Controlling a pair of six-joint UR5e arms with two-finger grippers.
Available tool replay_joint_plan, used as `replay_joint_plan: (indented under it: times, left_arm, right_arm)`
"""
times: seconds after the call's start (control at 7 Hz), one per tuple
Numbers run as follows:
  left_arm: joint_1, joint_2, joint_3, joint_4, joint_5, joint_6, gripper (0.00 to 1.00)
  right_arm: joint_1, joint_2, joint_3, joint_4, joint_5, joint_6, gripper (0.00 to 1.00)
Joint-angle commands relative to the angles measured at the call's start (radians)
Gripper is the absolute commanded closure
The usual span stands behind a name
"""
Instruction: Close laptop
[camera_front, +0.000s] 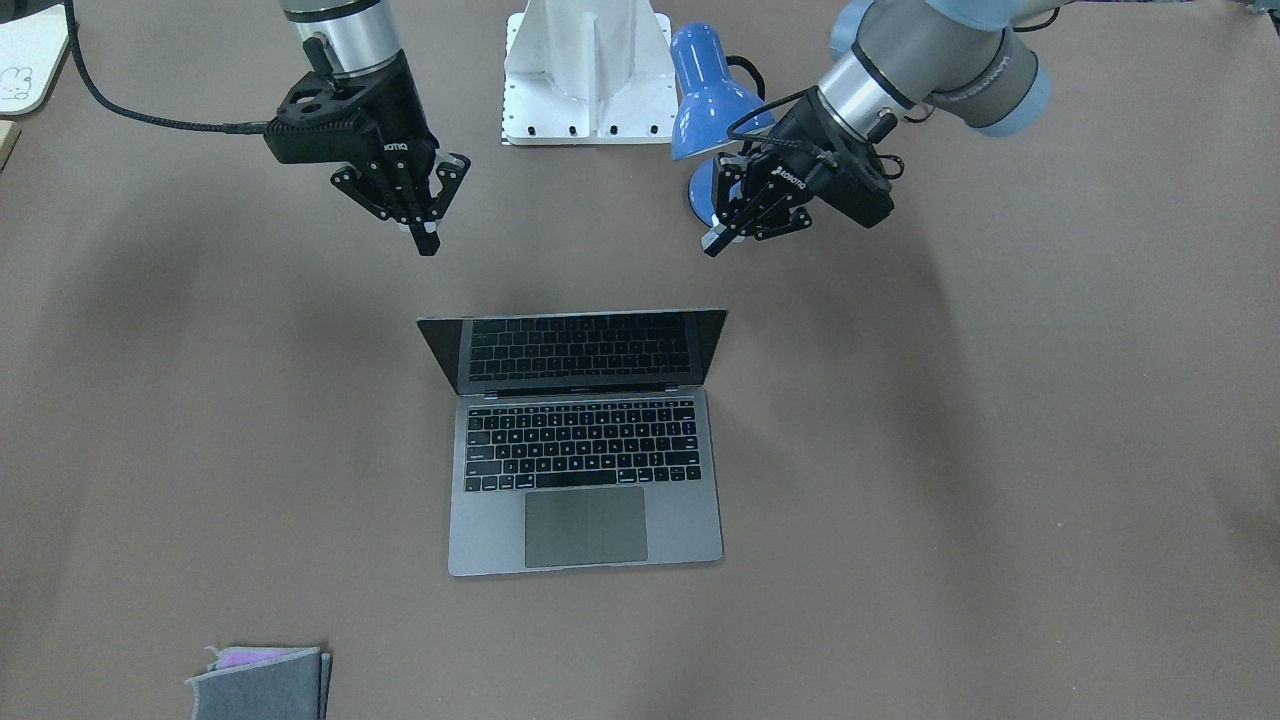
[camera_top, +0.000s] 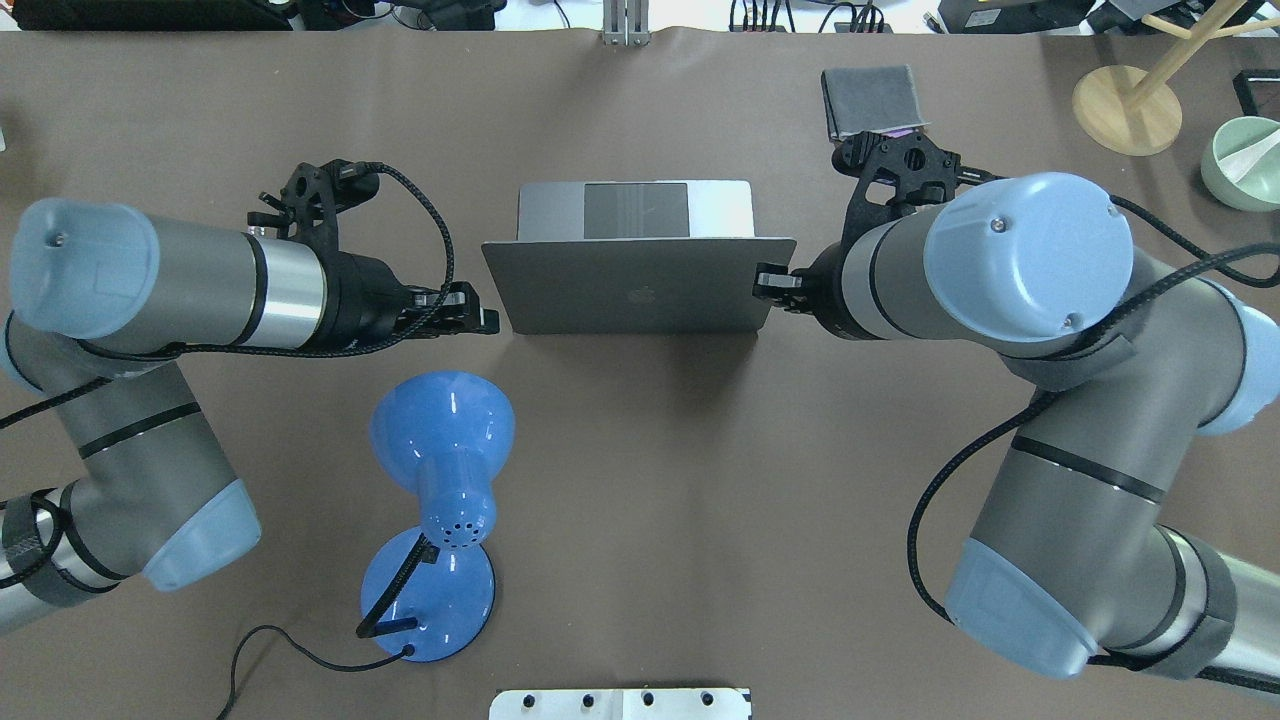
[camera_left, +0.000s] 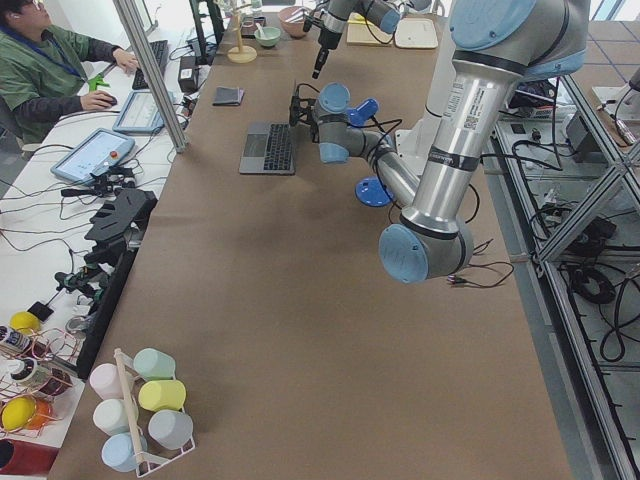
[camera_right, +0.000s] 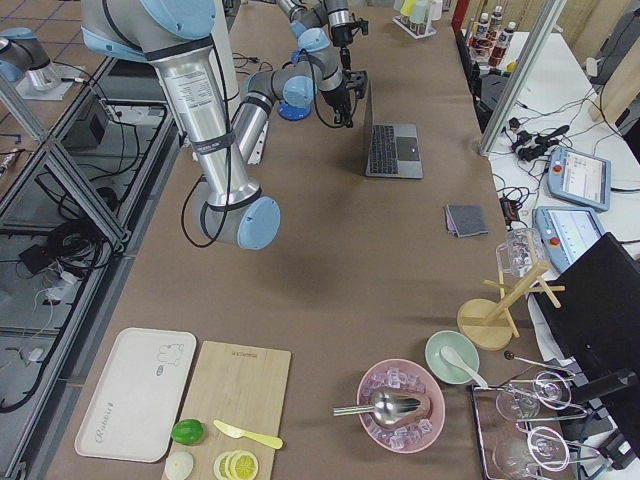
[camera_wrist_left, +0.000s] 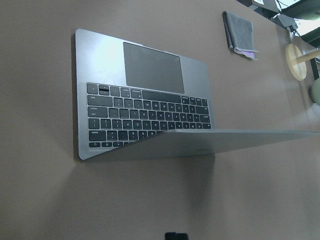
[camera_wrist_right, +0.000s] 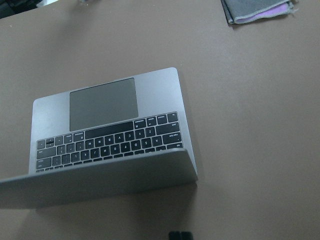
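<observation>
The grey-silver laptop (camera_front: 585, 440) lies open in the middle of the table, its lid raised and its dark screen facing away from the robot. The overhead view shows the lid's back with the apple logo (camera_top: 640, 295). My left gripper (camera_front: 713, 242) is shut and empty, and hovers behind the lid near its left corner (camera_top: 487, 320). My right gripper (camera_front: 428, 242) is shut and empty, and hovers behind the lid's right corner (camera_top: 765, 285). Neither touches the laptop. Both wrist views look over the lid onto the keyboard (camera_wrist_left: 150, 120) (camera_wrist_right: 110, 145).
A blue desk lamp (camera_top: 445, 500) lies on the robot's side of the table, by my left arm. A folded grey cloth (camera_top: 870, 100) lies beyond the laptop to the right. A wooden stand (camera_top: 1125, 110) and a green bowl (camera_top: 1245, 160) are at the far right.
</observation>
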Motion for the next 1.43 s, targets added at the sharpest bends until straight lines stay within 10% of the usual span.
replay_joint_plan:
  times: [0.0, 1.29]
  left_arm:
    - [0.007, -0.03, 0.031, 0.003, 0.015, -0.002, 1.0]
    - [-0.053, -0.111, 0.134, 0.006, 0.014, 0.011, 1.0]
  right_arm:
    - [0.029, 0.045, -0.075, 0.01, -0.003, -0.011, 1.0]
    - [0.049, 0.102, -0.173, 0.012, -0.003, -0.016, 1.0]
